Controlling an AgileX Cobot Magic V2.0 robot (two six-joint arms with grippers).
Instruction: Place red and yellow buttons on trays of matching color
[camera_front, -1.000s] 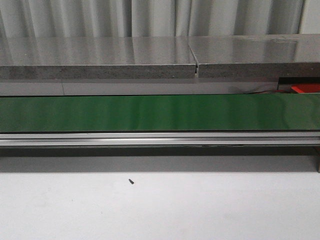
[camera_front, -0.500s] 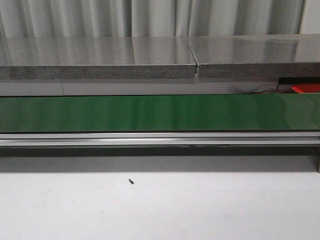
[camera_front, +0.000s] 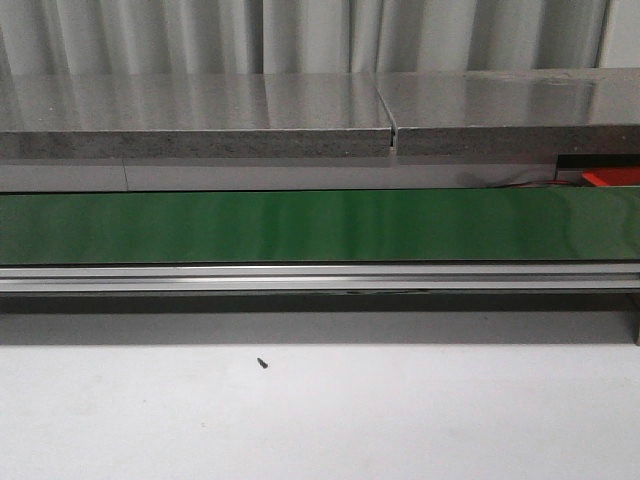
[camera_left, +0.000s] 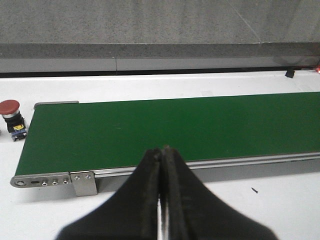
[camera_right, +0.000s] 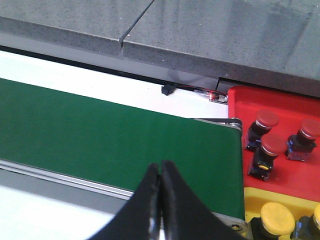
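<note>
**Lab-style conveyor test cell**

Looks like a robotics lab or industrial test bench. Green conveyor belt (camera_front: 320, 226) on aluminium rail (camera_front: 320, 279), set on white table (camera_front: 320, 420). Grey stone-look slabs (camera_front: 200, 115) behind, pleated curtain backdrop (camera_front: 300, 35). Red tray (camera_right: 295, 165) with industrial push buttons (camera_right: 264, 150), loose wiring (camera_right: 200, 92).

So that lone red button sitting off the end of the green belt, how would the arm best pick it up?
Probably from above, pinching the red button by its dark body just under the wide red cap. It stands upright on the white table, and the cap overhangs like a mushroom, giving the fingers a ledge.
</note>
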